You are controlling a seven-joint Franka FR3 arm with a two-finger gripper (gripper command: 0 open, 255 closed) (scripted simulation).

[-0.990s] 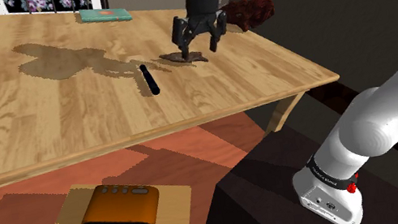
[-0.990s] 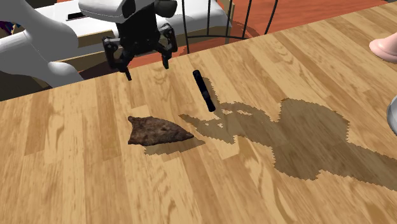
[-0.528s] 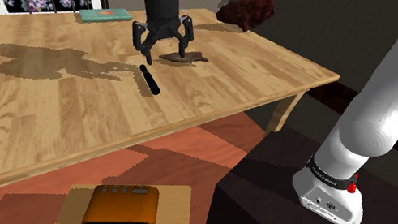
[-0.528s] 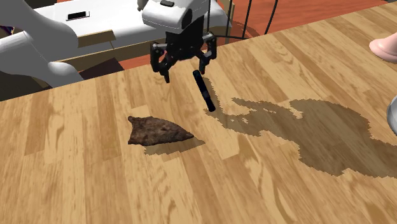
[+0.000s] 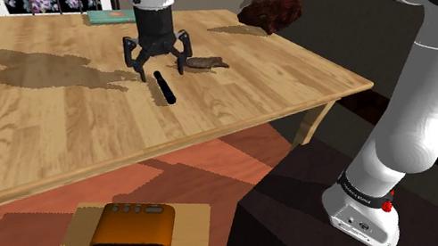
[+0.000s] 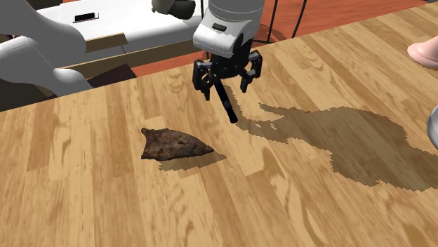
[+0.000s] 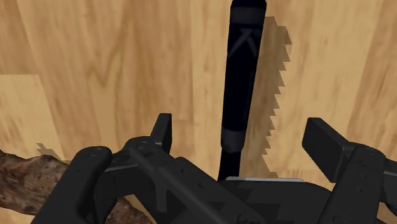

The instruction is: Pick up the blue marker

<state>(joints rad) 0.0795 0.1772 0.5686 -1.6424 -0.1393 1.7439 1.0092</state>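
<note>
On the worktop [image 5: 46,127], the dark marker [image 5: 165,90] lies flat, pointing near to far. Over its far end the jaws hang apart, straddling it. Gripped so off-centre, it could swivel out, or they might knock the brown lump [image 5: 203,62] just to the shoulder view's right. That end is hidden beneath them.

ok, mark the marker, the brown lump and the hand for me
marker [image 6: 228,107]: second exterior view, middle of the dark barrel.
brown lump [image 6: 175,145]: second exterior view, centre of its upper surface.
hand [image 5: 159,73]: shoulder view, midway between the open fingertips, over one end of the marker.
</note>
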